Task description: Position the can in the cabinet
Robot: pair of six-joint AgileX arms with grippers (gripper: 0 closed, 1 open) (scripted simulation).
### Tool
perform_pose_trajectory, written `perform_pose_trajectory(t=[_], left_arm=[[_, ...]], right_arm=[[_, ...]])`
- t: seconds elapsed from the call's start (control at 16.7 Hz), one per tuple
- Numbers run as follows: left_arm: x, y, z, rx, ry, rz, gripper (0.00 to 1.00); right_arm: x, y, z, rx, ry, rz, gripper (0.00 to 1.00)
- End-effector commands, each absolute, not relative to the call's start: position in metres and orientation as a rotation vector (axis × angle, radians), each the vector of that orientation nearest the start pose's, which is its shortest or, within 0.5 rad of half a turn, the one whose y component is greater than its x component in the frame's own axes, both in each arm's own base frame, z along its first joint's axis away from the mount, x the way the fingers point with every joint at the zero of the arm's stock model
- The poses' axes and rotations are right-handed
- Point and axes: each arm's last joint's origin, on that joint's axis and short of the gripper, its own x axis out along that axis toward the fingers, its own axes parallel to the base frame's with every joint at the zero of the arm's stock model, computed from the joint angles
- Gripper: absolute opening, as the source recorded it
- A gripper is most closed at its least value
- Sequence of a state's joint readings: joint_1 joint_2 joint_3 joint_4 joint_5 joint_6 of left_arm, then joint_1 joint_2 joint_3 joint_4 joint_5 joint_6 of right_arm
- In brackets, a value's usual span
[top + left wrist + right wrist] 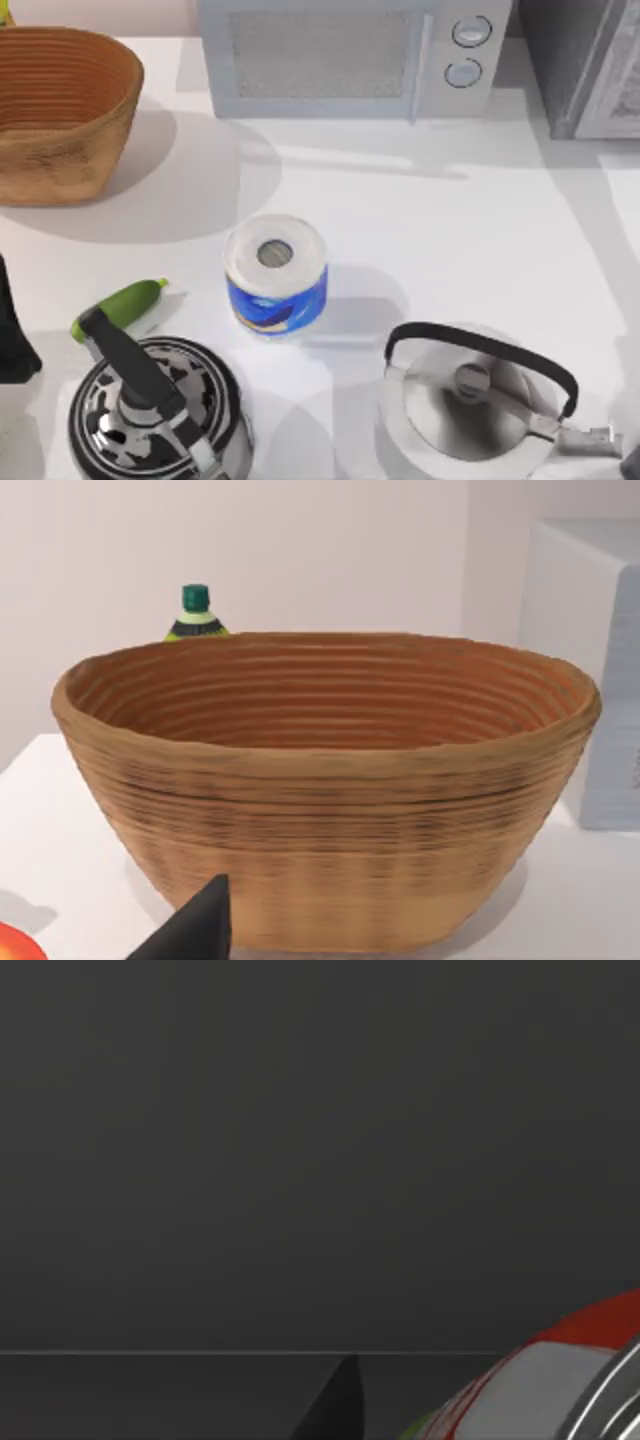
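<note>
At the near edge of the right wrist view, can close up beside the right gripper, red side and silver rim showing, with a flat dark grey face behind; whether that face belongs to the cabinet, not clear. Whether that gripper is clamped on the can or merely next to it: cannot tell.

Likely light, thin-walled and smooth, so easy to dent or let slip. Best taken around the middle of the body, kept upright, with modest squeeze.

Cabinet at 1 o'clock on the bench, microwave just beside it at 12. Silver kettle at 5 o'clock, its tall black handle probably the main obstacle on a path up toward the cabinet. Paper roll at centre, patterned kettle at 7, green vegetable at 8, basket at 10, all well apart from that path.

Left gripper parked at 9 o'clock facing the basket; open or closed, cannot tell.
</note>
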State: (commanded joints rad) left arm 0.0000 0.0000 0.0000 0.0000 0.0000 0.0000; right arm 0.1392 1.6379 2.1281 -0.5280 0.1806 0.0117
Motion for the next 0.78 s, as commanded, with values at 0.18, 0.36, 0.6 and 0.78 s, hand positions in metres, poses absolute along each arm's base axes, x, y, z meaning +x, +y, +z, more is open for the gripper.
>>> perform_pose_trajectory(t=[0.18, 0.36, 0.6, 0.78], left_arm=[[0.106, -0.001, 0.160, 0.000, 0.000, 0.000, 1.00], [0.106, -0.001, 0.160, 0.000, 0.000, 0.000, 1.00], [0.106, -0.001, 0.160, 0.000, 0.000, 0.000, 1.00], [0.106, -0.001, 0.160, 0.000, 0.000, 0.000, 1.00]], right_arm=[[0.353, 0.045, 0.545, -0.001, -0.014, -0.029, 0.00], [0.380, 0.044, 0.544, 0.004, -0.023, -0.019, 0.00], [0.405, 0.045, 0.530, 0.004, 0.005, -0.002, 0.00], [0.407, 0.045, 0.529, 0.004, 0.008, 0.000, 0.00]])
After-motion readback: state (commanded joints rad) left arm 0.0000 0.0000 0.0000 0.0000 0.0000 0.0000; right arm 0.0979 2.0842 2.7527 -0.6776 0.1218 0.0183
